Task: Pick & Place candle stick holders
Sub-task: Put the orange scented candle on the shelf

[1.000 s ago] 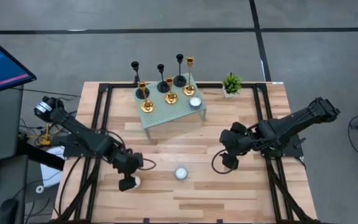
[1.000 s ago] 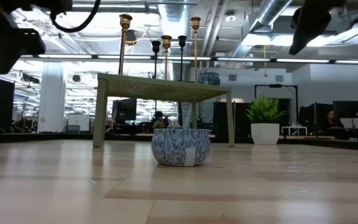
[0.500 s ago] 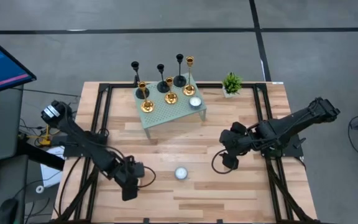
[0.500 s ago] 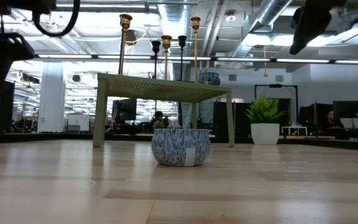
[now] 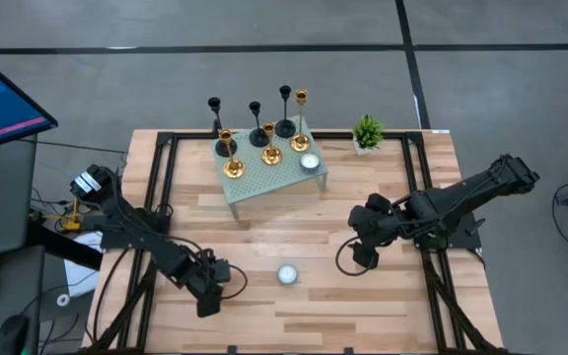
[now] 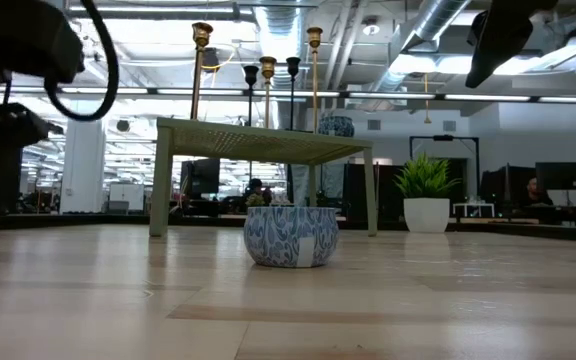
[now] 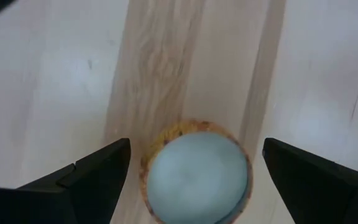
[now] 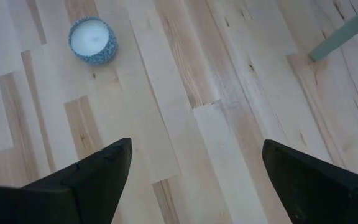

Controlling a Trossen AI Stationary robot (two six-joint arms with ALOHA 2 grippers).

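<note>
Your candle holders [image 5: 264, 138] already stand on the small stand [image 5: 269, 180], well beyond both tools. Left tool [image 7: 191, 168], spread, straddles a candle [image 7: 197, 177]; right tool [image 8: 191, 168] hangs spread, empty.

A round candle [image 7: 196, 169] with a pale wax top and a tan rim sits on the light wooden table [image 7: 55, 93], between the two dark fingers [image 7: 89, 180] of the left gripper [image 7: 196, 177], spread wide apart.
</note>
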